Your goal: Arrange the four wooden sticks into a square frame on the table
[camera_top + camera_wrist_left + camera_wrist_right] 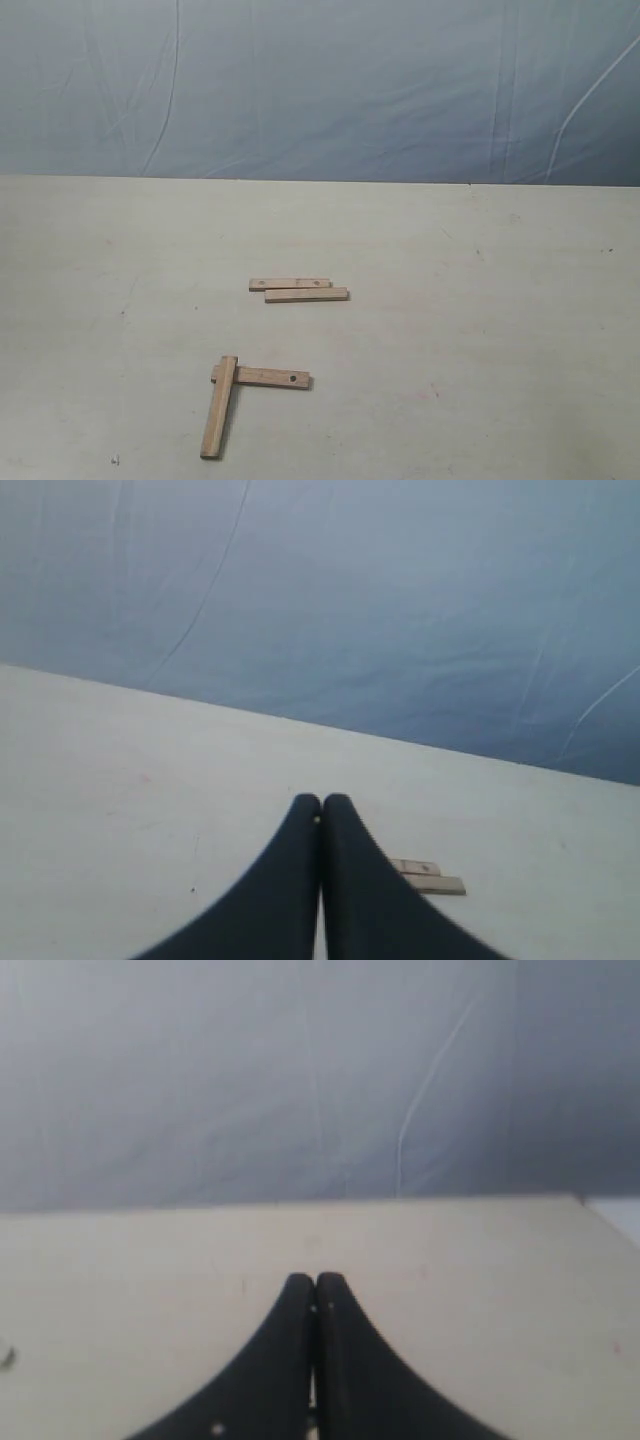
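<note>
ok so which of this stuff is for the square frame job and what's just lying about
For the job:
far pair of sticks, side by side
near pair of sticks, overlapped in an L
table
left tool, right tool, both shut

Just there:
blue-grey backdrop; no other loose items show

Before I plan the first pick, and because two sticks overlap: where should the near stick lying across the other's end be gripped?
Take the near stick at its free middle, away from the end resting on the crossed stick. Come straight down from above, jaws across its narrow width. It lies almost flat on the table, so only its long edges likely offer purchase.
</note>
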Robot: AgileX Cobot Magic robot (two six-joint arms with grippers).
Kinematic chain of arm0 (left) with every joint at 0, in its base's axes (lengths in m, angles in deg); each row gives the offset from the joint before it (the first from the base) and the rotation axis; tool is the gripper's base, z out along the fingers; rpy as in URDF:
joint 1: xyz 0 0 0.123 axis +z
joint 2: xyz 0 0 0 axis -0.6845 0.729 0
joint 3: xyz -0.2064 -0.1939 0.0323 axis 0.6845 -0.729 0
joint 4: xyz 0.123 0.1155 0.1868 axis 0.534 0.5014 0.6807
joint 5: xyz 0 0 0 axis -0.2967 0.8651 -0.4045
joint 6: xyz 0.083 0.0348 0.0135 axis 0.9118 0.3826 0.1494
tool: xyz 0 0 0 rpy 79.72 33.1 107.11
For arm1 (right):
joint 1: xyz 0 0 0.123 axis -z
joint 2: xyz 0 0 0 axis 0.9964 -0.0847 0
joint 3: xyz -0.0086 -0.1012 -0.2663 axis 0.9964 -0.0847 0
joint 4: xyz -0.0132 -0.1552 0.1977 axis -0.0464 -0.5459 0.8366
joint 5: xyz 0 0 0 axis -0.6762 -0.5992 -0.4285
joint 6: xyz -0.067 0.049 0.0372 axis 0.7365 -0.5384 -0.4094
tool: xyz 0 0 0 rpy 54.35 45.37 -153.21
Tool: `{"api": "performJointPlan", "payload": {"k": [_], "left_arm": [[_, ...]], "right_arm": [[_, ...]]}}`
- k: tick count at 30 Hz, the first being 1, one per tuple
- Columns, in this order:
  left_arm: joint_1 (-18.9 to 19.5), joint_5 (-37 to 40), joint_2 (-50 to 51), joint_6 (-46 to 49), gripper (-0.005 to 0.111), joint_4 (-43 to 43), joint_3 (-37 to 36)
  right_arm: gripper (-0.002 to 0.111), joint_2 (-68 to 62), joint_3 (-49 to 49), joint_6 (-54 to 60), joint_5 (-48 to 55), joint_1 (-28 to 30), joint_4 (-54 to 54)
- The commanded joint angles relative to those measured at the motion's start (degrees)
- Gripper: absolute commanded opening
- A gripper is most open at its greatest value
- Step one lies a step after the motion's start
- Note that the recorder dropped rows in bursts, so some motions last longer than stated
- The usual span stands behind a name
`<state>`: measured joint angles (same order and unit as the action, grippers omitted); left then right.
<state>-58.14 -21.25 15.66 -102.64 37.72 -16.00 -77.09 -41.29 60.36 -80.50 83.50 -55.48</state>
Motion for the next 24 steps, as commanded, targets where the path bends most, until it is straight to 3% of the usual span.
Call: {"api": "performJointPlan", "payload": {"k": [1,6,10,19,24], "left_arm": [[0.08,-3.12,-8.81,-0.11,0.000,-1.50,-6.78],[0.08,-11.80,-14.38,-0.11,0.000,-3.36,-14.86],[0.08,-16.27,-14.38,-0.11,0.000,-3.22,-20.27],[0.08,-14.46,-14.38,0.16,0.000,0.23,-20.62],[0.08,-14.45,-14.38,0.16,0.000,0.64,-20.62]], "right_arm": [[-0.001,0.17,-0.02,0.14,-20.22,-0.10,4.02],[-0.001,0.17,-0.02,-16.81,-40.17,-0.10,8.29],[-0.001,-4.72,5.83,-17.61,-42.49,-0.10,5.90],[-0.001,-38.37,25.31,-17.61,-52.01,-0.10,-9.15],[-0.001,-62.16,39.00,-20.36,-46.40,-0.10,-16.20]]}}
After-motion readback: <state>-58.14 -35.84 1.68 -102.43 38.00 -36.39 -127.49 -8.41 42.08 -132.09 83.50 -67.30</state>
